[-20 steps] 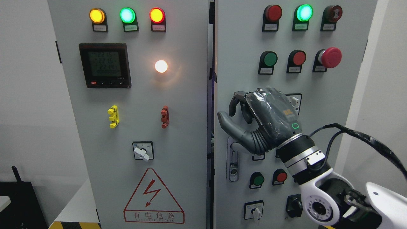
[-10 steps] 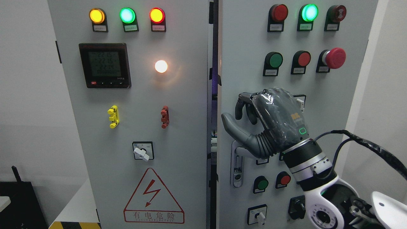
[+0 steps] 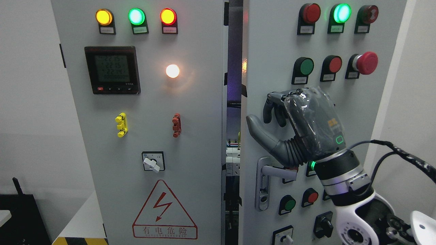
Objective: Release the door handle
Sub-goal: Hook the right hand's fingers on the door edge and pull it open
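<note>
The right hand is seen raised in front of the right cabinet door, its arm entering from the lower right corner. The fingers are curled downward at the knuckles and the thumb is stretched out to the left; nothing is gripped. The door handle is found just below the hand, under the base of the thumb, with its grey lever pointing right from a silver backplate. Whether the heel of the hand touches the lever cannot be told.

The door is held ajar, and a dark gap is shown to the left of the hand, with white breakers visible inside it at about handle height. Above the hand a green button, a red button and a red mushroom stop button are lined up. Below the handle a small green button and a small red button are seen. Far to the left of the hand, on the other door, a digital meter is lit.
</note>
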You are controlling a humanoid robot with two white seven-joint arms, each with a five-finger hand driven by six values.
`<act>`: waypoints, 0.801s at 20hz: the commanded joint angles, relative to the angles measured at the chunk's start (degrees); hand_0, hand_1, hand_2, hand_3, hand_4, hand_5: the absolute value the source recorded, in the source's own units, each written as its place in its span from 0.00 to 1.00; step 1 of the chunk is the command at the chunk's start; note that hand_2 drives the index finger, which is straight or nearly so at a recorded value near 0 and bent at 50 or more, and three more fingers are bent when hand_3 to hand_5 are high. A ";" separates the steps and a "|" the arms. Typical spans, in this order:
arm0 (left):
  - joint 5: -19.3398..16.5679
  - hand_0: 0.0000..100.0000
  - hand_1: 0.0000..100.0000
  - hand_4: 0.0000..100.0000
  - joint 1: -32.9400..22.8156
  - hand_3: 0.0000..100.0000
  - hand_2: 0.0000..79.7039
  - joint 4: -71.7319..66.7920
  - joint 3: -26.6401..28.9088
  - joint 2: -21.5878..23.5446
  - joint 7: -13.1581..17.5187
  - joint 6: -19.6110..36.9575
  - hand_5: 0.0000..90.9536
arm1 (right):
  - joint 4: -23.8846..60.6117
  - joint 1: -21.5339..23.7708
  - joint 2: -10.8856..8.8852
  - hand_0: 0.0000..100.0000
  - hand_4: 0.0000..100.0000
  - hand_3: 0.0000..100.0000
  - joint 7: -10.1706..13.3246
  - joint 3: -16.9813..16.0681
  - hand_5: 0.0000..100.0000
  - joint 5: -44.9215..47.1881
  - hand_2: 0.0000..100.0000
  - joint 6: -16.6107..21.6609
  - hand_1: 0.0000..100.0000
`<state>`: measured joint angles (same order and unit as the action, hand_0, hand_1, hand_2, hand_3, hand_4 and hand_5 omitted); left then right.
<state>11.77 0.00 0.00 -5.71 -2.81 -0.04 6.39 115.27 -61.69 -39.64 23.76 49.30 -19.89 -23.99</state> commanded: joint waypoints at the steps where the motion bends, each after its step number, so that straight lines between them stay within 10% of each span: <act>1: -0.08 0.12 0.39 0.00 -1.76 0.00 0.00 1.76 0.00 0.00 -0.05 0.03 0.00 | 2.68 2.27 0.09 0.49 0.96 1.00 0.15 -5.97 1.00 -2.34 0.75 0.17 0.22; 16: 0.00 0.12 0.39 0.00 -1.76 0.00 0.00 1.76 0.00 0.00 -0.05 0.03 0.00 | 4.26 8.60 0.09 0.48 1.00 1.00 4.27 -12.82 1.00 -6.91 0.81 7.45 0.24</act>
<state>11.77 0.00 0.00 -5.71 -2.81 -0.04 6.39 118.38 -55.56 -39.63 27.34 41.68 -24.86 -18.47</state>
